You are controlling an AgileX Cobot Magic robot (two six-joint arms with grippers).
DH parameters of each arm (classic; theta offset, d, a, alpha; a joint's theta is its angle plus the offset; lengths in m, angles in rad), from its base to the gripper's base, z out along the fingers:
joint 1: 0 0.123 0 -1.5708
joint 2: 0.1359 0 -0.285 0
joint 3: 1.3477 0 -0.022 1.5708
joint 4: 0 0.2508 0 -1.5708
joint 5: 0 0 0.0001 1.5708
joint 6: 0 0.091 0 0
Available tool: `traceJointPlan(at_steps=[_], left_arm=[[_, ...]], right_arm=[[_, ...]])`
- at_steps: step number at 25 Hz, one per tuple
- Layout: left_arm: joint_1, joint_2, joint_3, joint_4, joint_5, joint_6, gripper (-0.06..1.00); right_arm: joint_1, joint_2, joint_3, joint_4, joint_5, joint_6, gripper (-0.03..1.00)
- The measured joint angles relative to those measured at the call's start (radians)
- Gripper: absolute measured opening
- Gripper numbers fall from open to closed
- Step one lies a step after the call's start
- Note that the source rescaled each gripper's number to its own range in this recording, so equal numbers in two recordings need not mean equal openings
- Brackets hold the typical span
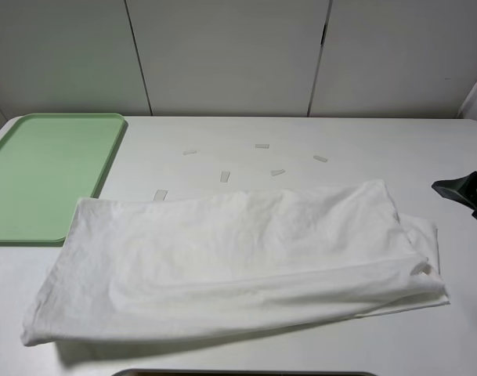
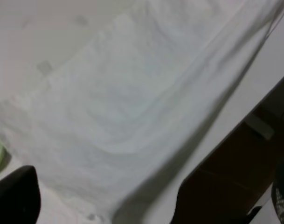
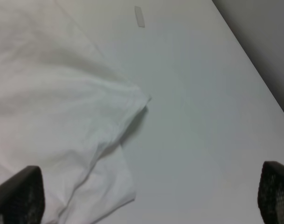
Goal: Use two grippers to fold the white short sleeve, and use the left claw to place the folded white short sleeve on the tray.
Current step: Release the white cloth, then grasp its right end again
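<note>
The white short sleeve (image 1: 238,262) lies on the white table (image 1: 363,141), folded over into one long band. In the high view its long axis runs nearly 9 to 3 o'clock, with the 3 o'clock end a little farther back. That end is blunter, and a lower layer pokes out from under the fold there. The cloth is plain white and softly wrinkled, with a rounded fold along the near edge. The green tray (image 1: 105,160) sits at the shirt's 10 o'clock, its rim touching the shirt's corner. Small tape strips (image 1: 225,176) lie scattered at 12 o'clock. The left gripper (image 2: 148,191) hangs in front of the shirt's near edge, jaws spread and holding nothing. The right gripper (image 3: 146,191) is likewise released, beside the sleeve end.
</note>
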Motion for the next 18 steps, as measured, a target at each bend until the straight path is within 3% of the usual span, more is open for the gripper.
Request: traceJointPlan(at_steps=[4, 7, 11, 18], left_arm=[[0.000, 0.000, 0.013, 0.046, 0.000, -0.067, 1.00], [0.000, 0.000, 0.018, 0.140, -0.004, -0.187, 1.00], [0.000, 0.000, 0.018, 0.208, -0.005, -0.271, 1.00], [0.000, 0.000, 0.018, 0.233, -0.005, -0.302, 1.00]], right_arm=[[0.000, 0.000, 0.000, 0.000, 0.000, 0.000, 1.00], [0.000, 0.000, 0.000, 0.000, -0.002, 0.000, 1.00], [0.000, 0.000, 0.000, 0.000, -0.002, 0.000, 1.00], [0.000, 0.000, 0.000, 0.002, -0.010, 0.006, 1.00]])
